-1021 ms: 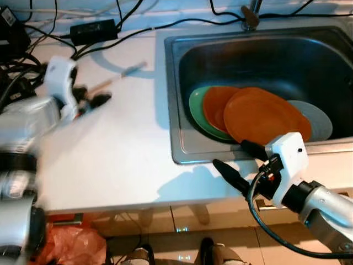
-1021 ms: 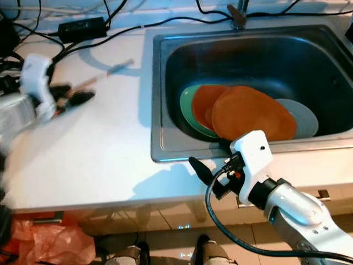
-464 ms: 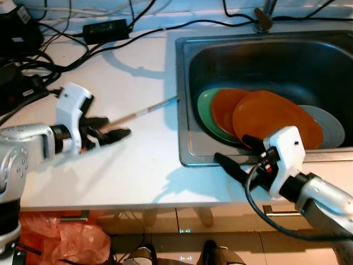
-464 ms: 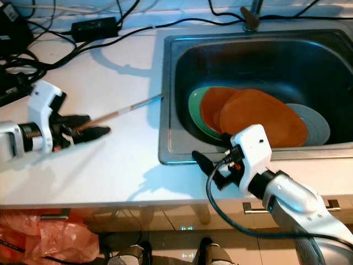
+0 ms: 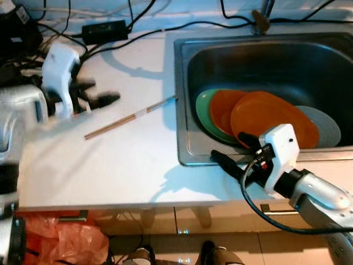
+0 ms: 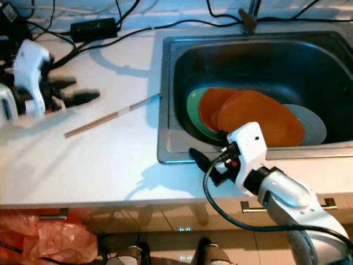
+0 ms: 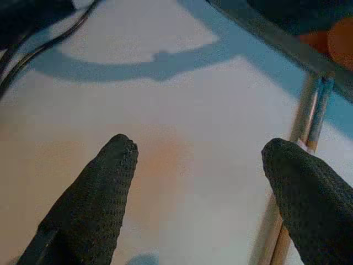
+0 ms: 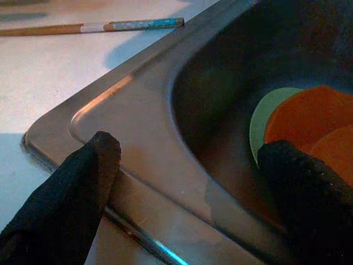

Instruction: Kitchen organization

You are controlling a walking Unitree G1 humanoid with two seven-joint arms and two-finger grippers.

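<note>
A pair of chopsticks (image 5: 129,117) lies loose on the white counter (image 5: 110,165), its tip by the sink's left rim. My left gripper (image 5: 102,93) hovers blurred just behind and left of them; in the left wrist view it (image 7: 204,149) is open and empty, with the chopsticks (image 7: 309,138) beside one finger. In the steel sink (image 5: 185,157) lie a green plate (image 5: 202,107), two orange plates (image 5: 273,118) and a grey plate (image 5: 328,127). My right gripper (image 5: 229,148) is open at the sink's near-left corner, one finger over the rim (image 8: 143,127).
A black power adapter (image 5: 105,27) and a tangle of cables (image 5: 33,41) crowd the counter's back left. The faucet base (image 5: 259,19) stands behind the sink. An orange plastic bag (image 5: 66,243) lies on the floor below the counter edge.
My left gripper has let go of the chopsticks, which now lie on the counter, and has drawn back to the left. The right gripper stays at the sink's corner.
</note>
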